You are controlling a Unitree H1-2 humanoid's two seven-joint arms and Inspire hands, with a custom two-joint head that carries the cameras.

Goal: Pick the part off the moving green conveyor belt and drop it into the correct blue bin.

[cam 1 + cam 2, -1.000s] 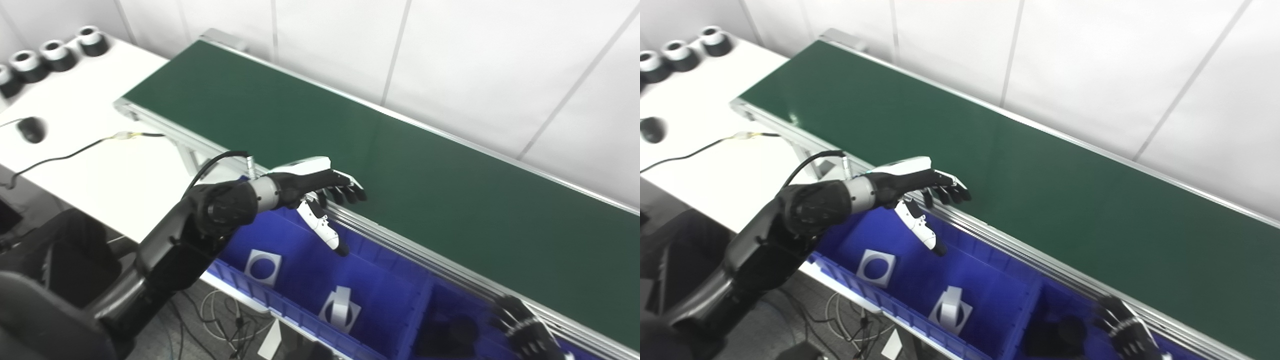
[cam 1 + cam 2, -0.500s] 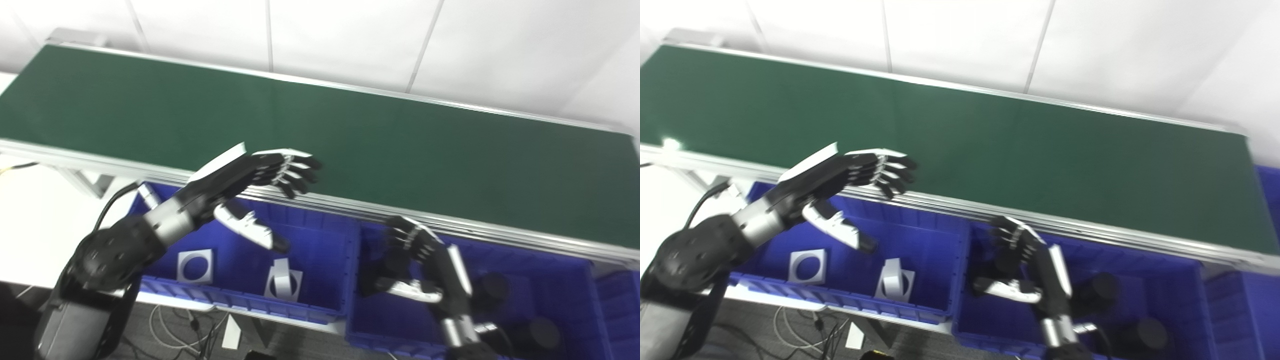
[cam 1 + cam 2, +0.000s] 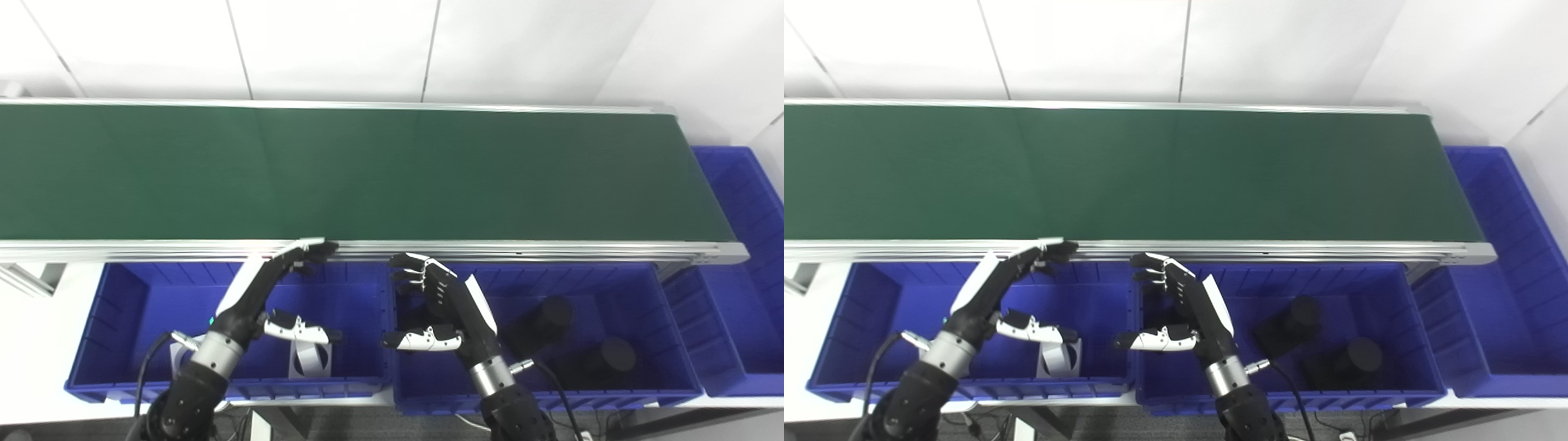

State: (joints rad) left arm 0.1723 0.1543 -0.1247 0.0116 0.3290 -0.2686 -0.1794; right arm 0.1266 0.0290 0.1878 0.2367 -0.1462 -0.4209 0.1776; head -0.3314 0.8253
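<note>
The green conveyor belt (image 3: 367, 171) runs across the whole view and carries no part that I can see. My left hand (image 3: 269, 294) hangs open over the left blue bin (image 3: 122, 294), fingertips near the belt's front rail, holding nothing. My right hand (image 3: 441, 306) is open over the middle blue bin (image 3: 649, 288), fingers spread and thumb pointing left, also empty. A white square part with a round hole (image 3: 309, 361) lies in the left bin under the left thumb. Three black cylindrical parts (image 3: 551, 312) (image 3: 615, 352) sit in the middle bin.
A third blue bin (image 3: 735, 202) stands past the belt's right end. The aluminium rail (image 3: 551, 250) edges the belt just above the bins. A white wall rises behind the belt. Cables trail from both wrists.
The camera has swung right, so the whole picture has shifted and the belt now lies level. My right hand has risen into full view over the middle bin. My left hand stays over the left bin.
</note>
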